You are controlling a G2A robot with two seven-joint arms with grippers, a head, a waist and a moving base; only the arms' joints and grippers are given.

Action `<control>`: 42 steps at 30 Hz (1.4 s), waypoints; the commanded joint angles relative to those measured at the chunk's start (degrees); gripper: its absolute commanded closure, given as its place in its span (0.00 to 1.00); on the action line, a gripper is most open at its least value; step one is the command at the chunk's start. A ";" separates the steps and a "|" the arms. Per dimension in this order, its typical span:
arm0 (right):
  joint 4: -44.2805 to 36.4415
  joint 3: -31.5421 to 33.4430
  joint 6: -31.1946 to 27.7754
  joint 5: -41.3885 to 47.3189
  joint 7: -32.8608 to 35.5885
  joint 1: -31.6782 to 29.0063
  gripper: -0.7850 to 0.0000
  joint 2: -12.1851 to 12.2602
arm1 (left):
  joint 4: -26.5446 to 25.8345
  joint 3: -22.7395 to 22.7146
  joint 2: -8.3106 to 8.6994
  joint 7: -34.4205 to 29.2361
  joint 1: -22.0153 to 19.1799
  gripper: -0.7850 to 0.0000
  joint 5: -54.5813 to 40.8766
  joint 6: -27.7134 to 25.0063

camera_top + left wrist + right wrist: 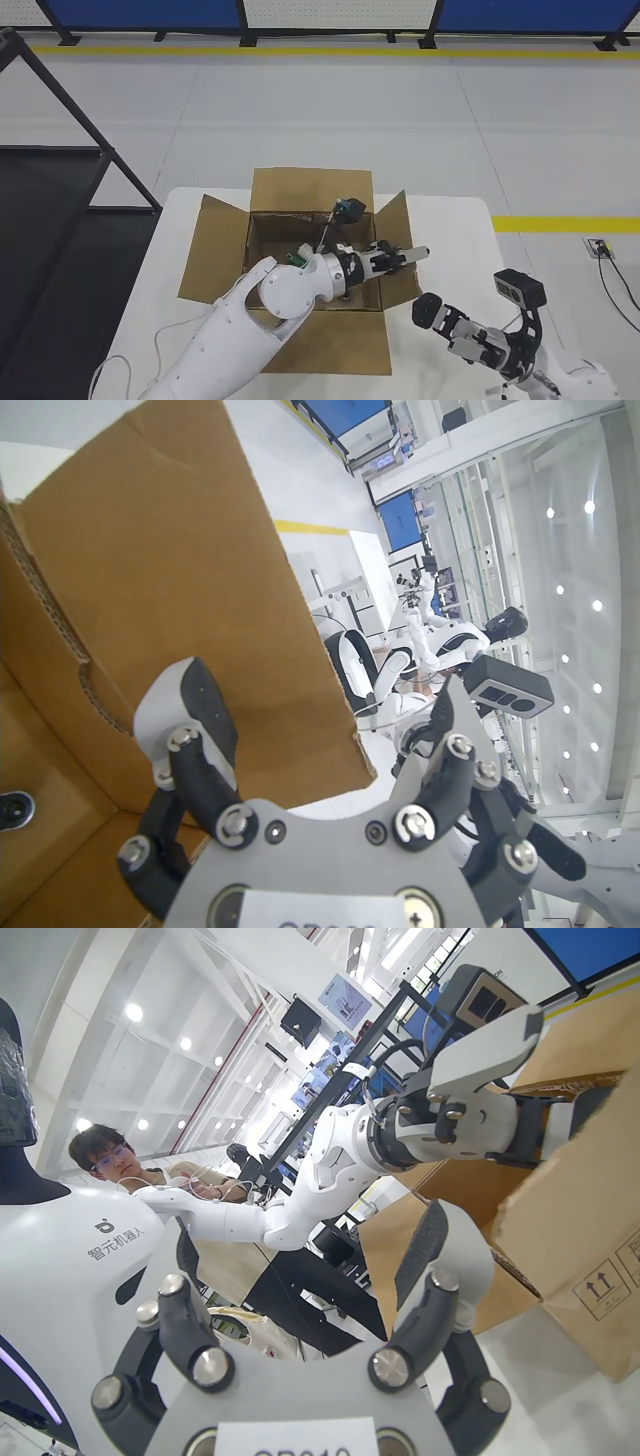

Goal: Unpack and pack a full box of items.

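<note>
Top view: box point(340, 345) sat open on the table point(450, 218), flaps splayed outward. Left gripper point(408, 255) hung at the rim by the flap point(398, 225) on the robot's right, pointing level and outward over it. Right gripper point(428, 311) sat off the box near that same side, likely parked clear of the opening.

Left wrist view: fingers point(205, 695) spread, nothing between them. Box contents could not be made out.

Right wrist view: own fingers also released and empty, pointing past the box toward the other arm and a person.
</note>
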 commanded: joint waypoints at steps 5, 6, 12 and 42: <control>0.94 0.94 1.15 -5.87 -4.36 -0.95 0.00 0.22 | 6.10 3.44 -2.53 0.44 -3.57 0.00 -2.14 -0.89; 1.08 1.16 1.29 -6.56 -5.31 -1.28 0.00 0.25 | 7.03 3.70 -2.88 0.28 -3.93 0.00 -2.79 -1.32; 1.18 1.83 3.34 -11.22 -10.22 -2.39 0.00 0.38 | 10.59 4.13 -4.19 -0.36 -5.28 0.00 -3.77 -3.43; 7.39 -2.64 17.60 -24.58 -14.83 4.96 0.00 1.33 | -40.52 -32.55 5.44 8.50 37.60 0.00 22.75 5.32</control>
